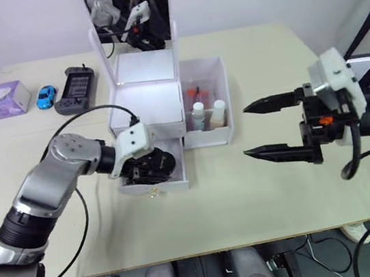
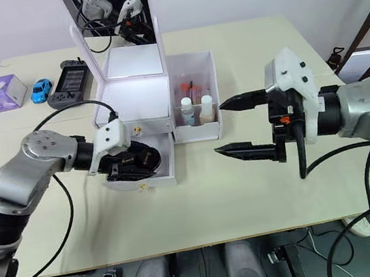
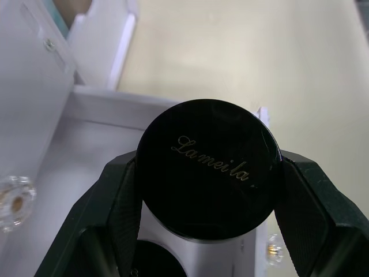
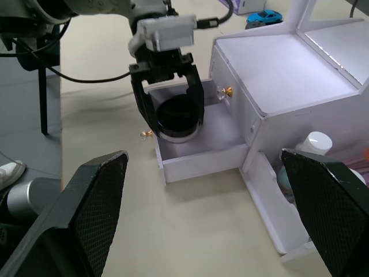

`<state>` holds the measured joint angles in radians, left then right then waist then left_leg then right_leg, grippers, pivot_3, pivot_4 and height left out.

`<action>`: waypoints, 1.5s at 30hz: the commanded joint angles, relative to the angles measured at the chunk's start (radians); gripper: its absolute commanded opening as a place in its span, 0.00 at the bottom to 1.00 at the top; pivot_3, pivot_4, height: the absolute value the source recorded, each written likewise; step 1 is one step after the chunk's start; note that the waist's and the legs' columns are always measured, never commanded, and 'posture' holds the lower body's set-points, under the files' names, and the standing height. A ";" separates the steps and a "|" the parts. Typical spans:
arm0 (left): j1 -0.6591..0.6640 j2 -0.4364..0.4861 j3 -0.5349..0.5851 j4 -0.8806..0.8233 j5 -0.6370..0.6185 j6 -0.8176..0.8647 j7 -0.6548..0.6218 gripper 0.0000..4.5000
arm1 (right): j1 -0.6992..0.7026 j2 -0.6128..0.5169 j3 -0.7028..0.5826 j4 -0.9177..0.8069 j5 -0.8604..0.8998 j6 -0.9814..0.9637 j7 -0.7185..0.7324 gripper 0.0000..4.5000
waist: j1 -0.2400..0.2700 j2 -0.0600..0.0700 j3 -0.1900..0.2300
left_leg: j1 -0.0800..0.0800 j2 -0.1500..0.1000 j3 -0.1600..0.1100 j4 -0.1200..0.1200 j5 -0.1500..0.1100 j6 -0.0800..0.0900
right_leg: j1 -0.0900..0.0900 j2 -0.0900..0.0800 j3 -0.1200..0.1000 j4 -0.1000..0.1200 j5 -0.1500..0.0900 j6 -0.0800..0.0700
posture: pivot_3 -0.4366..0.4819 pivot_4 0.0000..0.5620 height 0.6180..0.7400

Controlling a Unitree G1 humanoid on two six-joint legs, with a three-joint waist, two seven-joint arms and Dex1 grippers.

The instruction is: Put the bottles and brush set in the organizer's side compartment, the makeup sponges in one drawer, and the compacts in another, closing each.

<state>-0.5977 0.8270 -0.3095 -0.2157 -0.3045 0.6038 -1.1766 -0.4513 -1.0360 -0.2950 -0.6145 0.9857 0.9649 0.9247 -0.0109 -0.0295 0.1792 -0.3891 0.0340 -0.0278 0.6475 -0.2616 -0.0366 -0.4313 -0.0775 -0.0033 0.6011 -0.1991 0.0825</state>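
Note:
The white organizer (image 1: 143, 96) stands mid-table with its mirror (image 1: 131, 22) upright and its lower drawer (image 4: 199, 158) pulled out. My left gripper (image 1: 149, 165) is shut on a black-topped compact (image 3: 210, 167), holding it just over that drawer. A second dark round shape (image 3: 154, 258) lies beneath it in the drawer. In the side compartment (image 1: 225, 98) stand the two white-capped bottles (image 1: 198, 116) (image 1: 218, 112), with the brush set's pink-orange handles (image 1: 193, 96) behind them. My right gripper (image 1: 246, 130) hovers open to the right of the organizer, holding nothing. The makeup sponges are hidden.
The upper drawer is shut, its gold knob (image 4: 225, 91) showing. At the far left of the table sit a purple tissue box (image 1: 2, 101), a blue toy car (image 1: 46, 96) and a dark game controller (image 1: 76, 89). A black cable (image 1: 91, 111) arcs over my left arm.

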 commanded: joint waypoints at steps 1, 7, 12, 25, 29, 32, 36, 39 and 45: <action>-0.028 -0.017 -0.020 0.016 0.057 -0.044 0.011 0.59 | -0.002 -0.020 -0.041 -0.025 0.032 -0.004 -0.023 1.00 | 0.001 0.000 0.000 | 0.000 0.000 0.000 0.000 0.000 0.000 | 0.000 0.000 0.000 0.000 0.000 0.000 | 0.48 0.27 1.00; -0.031 -0.071 -0.027 0.052 0.106 -0.063 0.045 0.59 | 0.011 -0.029 -0.046 -0.031 0.050 -0.006 -0.048 1.00 | 0.001 0.000 0.000 | 0.000 0.000 0.000 0.001 0.000 0.000 | 0.001 0.000 0.000 0.000 0.000 0.000 | 0.48 0.27 1.00; -0.016 -0.101 -0.034 0.054 0.132 -0.064 0.066 0.59 | 0.018 -0.041 -0.041 -0.029 0.055 -0.008 -0.061 1.00 | 0.001 0.000 0.000 | 0.000 0.000 -0.001 0.000 0.000 0.000 | 0.001 0.000 0.000 0.000 0.000 0.000 | 0.48 0.27 1.00; -0.045 -0.061 0.034 -0.049 0.041 0.063 0.007 0.99 | 0.002 -0.065 -0.012 -0.002 0.051 -0.011 -0.059 1.00 | 0.001 0.000 0.000 | 0.000 0.000 -0.001 0.001 0.000 0.000 | 0.001 0.000 0.000 0.000 0.000 0.000 | 0.48 0.27 1.00; -0.042 -0.034 0.065 -0.098 0.011 0.115 0.018 0.99 | -0.020 -0.066 0.014 0.017 0.041 -0.019 -0.042 1.00 | -0.001 0.000 0.000 | 0.000 0.000 -0.001 0.001 0.000 0.000 | 0.001 0.000 0.000 0.000 0.000 0.000 | 0.48 0.27 1.00; -0.025 0.005 0.121 -0.129 -0.045 0.127 -0.014 0.99 | -0.043 -0.066 0.036 0.032 0.034 -0.023 -0.026 1.00 | -0.003 0.000 0.000 | 0.000 0.000 -0.001 0.001 0.000 0.000 | 0.001 0.000 0.000 0.000 0.000 0.000 | 0.48 0.27 1.00; 0.048 0.084 0.284 -0.139 -0.177 0.107 -0.108 0.99 | -0.069 -0.074 0.061 0.063 0.016 -0.037 0.012 1.00 | -0.005 0.000 0.000 | 0.001 0.000 -0.001 0.000 0.000 0.000 | 0.001 0.001 0.000 0.001 -0.002 0.004 | 0.48 0.27 1.00; 0.118 0.123 0.394 -0.138 -0.250 0.116 -0.128 0.99 | -0.075 -0.088 0.079 0.090 -0.020 -0.059 0.052 1.00 | -0.002 0.001 0.000 | 0.001 0.000 -0.001 0.000 0.000 0.000 | 0.001 0.001 0.000 0.000 -0.002 0.004 | 0.48 0.27 1.00; 0.431 0.132 0.627 -0.280 -0.349 0.144 -0.079 0.69 | -0.138 -0.067 0.174 0.154 -0.101 -0.123 0.130 1.00 | -0.007 0.001 0.000 | 0.001 0.000 0.000 0.000 0.000 0.000 | 0.001 -0.001 0.000 -0.001 -0.003 0.004 | 0.48 0.27 1.00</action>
<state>-0.1970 0.9679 0.2472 -0.4188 -0.6069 0.7359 -1.2831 -0.5562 -1.1125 -0.1339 -0.4721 0.9111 0.8748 1.0319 -0.0178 -0.0284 0.1795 -0.3878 0.0342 -0.0274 0.6472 -0.2617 -0.0366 -0.4304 -0.0782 -0.0031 0.6001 -0.2016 0.0865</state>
